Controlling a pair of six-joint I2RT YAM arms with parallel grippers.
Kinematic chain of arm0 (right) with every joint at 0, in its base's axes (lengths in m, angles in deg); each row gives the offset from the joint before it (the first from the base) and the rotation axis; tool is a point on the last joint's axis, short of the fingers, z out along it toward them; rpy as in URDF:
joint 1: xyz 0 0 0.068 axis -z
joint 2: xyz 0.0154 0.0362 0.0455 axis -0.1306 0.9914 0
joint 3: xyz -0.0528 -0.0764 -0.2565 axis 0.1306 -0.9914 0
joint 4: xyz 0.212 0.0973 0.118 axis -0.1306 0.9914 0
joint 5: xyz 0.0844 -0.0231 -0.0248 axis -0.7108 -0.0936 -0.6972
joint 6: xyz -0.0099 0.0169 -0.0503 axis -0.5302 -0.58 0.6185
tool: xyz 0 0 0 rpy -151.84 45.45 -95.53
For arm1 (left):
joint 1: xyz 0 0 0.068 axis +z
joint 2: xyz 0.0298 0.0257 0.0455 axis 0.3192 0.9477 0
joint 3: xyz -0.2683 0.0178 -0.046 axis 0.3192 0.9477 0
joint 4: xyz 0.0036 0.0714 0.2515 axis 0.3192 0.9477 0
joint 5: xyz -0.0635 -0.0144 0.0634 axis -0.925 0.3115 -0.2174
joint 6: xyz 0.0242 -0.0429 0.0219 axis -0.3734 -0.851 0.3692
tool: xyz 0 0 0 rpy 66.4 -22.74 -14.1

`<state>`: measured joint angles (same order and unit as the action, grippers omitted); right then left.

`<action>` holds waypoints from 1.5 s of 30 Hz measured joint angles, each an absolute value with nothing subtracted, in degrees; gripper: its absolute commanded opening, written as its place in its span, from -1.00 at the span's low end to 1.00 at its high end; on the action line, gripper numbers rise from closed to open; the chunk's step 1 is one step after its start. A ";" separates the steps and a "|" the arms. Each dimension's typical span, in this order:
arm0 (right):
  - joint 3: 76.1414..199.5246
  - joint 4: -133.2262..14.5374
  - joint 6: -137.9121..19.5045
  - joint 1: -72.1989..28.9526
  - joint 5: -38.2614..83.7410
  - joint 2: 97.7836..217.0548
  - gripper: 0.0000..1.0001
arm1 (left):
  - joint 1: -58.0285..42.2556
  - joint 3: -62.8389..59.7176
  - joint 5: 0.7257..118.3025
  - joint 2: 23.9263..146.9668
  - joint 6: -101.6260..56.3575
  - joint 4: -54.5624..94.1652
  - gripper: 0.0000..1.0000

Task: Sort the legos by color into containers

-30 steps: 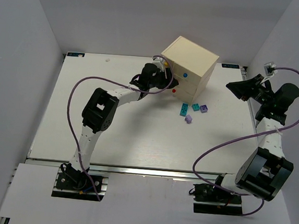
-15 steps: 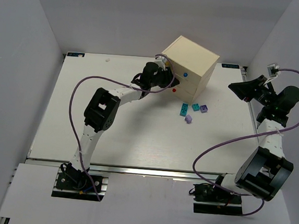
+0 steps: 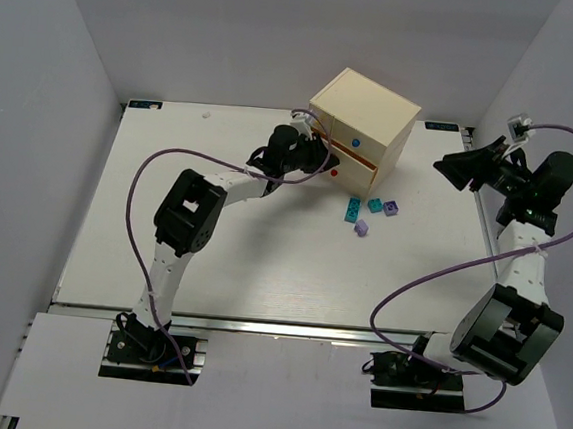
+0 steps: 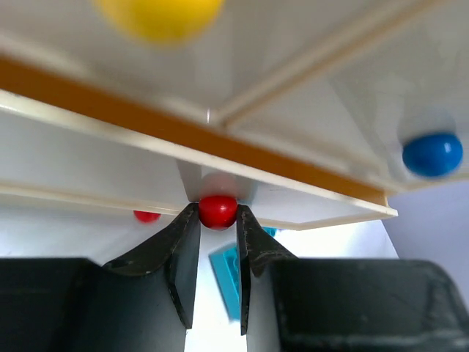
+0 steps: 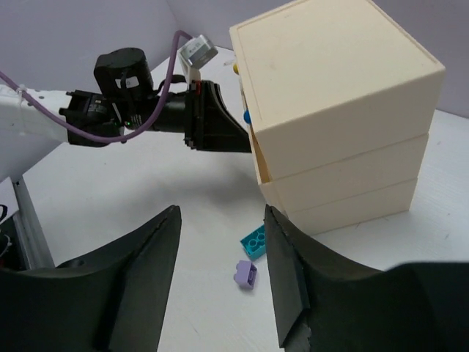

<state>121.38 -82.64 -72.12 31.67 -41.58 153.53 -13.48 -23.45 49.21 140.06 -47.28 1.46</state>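
**A:** Left arm status?

**B:** Left gripper (image 4: 218, 212) is pinched on the red knob (image 4: 218, 209) of the middle drawer (image 4: 95, 165). One finger sits on each side of the knob, both touching it.

**A:** Drawer shut?

**B:** No. It stands a little way out of the cream chest (image 3: 363, 116), with a brown strip showing along its top edge. The right wrist view agrees: the middle tier sticks out slightly past the one above it.

**A:** Other knobs?

**B:** Yellow knob (image 4: 160, 13) is on the left top drawer and blue knob (image 4: 432, 153) on the right one. Nothing is touching either.

**A:** Right arm?

**B:** Right gripper (image 5: 220, 220) is up in the air at the right side of the table (image 3: 213, 248), well apart from the chest and pointing toward it. Its fingers are spread with nothing between them.

**A:** Legos?

**B:** Four are visible, all loose on the table just in front of the chest and right of the left gripper. There are two teal bricks (image 3: 352, 210) (image 3: 375, 205), side by side. One lilac brick (image 3: 391, 208) is just right of them and another lilac brick (image 3: 362, 228) is a bit nearer the arms. No gripper is touching any of them. Can't see inside the drawer.
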 measured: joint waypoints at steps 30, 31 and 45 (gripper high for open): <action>122.60 -33.53 -6.50 10.33 -19.38 155.69 0.79 | -13.46 -6.62 48.42 124.01 -43.44 5.24 0.38; 121.18 -33.04 -5.30 9.94 -18.17 155.69 0.77 | -13.46 -6.58 48.42 123.34 -43.04 5.96 0.37; 111.93 -48.28 -22.78 -3.46 10.48 162.18 0.38 | -13.46 7.43 61.03 87.18 -34.74 23.97 -0.16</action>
<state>111.93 -48.28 -22.78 -3.46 10.48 162.18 -13.46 7.43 61.03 87.18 -34.74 23.97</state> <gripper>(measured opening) 0.681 0.294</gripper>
